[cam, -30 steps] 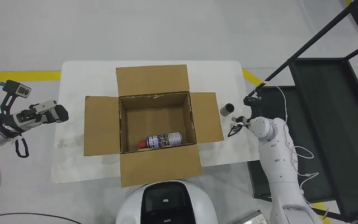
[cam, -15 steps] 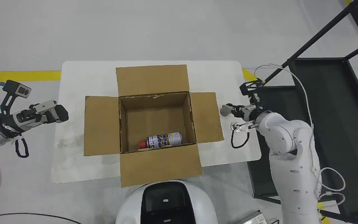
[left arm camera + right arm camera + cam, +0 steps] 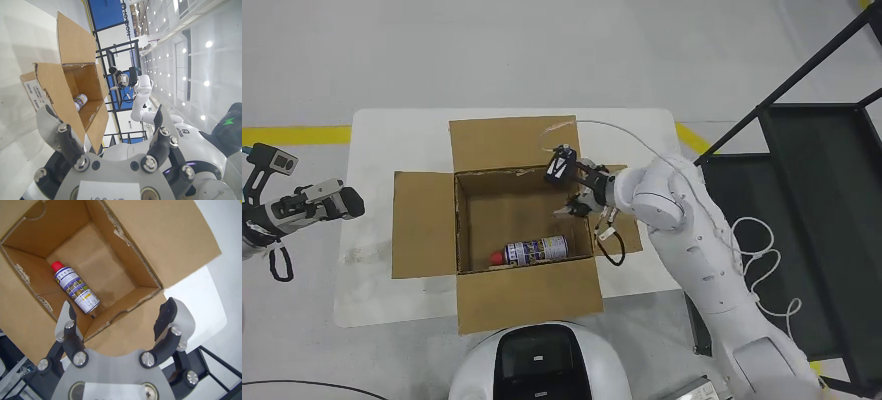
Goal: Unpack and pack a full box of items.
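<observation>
Box (image 3: 522,145) sits mid-surface (image 3: 392,140); can (image 3: 535,250) lies inside against its near wall. My right end effector (image 3: 577,200) is above the box's far-right corner; my left end effector (image 3: 347,203) is at the surface's left edge.

Top view overhead, both wrist cameras face box (image 3: 422,225)

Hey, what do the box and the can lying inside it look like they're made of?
Box: corrugated cardboard, matte brown; the torn flap edges show the fluted layer. Can: probably thin metal under a glossy printed wrap, judging by the sheen along its side. Its red cap looks like smooth plastic.
</observation>
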Robot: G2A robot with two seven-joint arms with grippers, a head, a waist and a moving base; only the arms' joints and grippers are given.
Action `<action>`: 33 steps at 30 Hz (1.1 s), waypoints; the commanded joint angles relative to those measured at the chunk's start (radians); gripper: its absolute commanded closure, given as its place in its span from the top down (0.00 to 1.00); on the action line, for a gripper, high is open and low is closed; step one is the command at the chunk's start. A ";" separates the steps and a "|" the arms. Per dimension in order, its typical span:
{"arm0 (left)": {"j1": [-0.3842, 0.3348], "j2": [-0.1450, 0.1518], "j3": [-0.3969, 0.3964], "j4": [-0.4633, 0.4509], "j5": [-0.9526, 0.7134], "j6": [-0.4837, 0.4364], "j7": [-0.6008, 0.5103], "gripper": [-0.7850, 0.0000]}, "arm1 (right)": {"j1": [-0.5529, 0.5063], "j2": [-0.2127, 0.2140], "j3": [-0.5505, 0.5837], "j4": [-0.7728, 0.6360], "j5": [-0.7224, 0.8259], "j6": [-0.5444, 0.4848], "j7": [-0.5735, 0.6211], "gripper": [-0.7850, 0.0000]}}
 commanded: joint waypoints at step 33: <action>0.000 0.000 0.000 0.000 0.000 0.000 0.000 1.00 | 0.296 -0.105 -0.434 0.505 0.061 -0.084 -0.134 1.00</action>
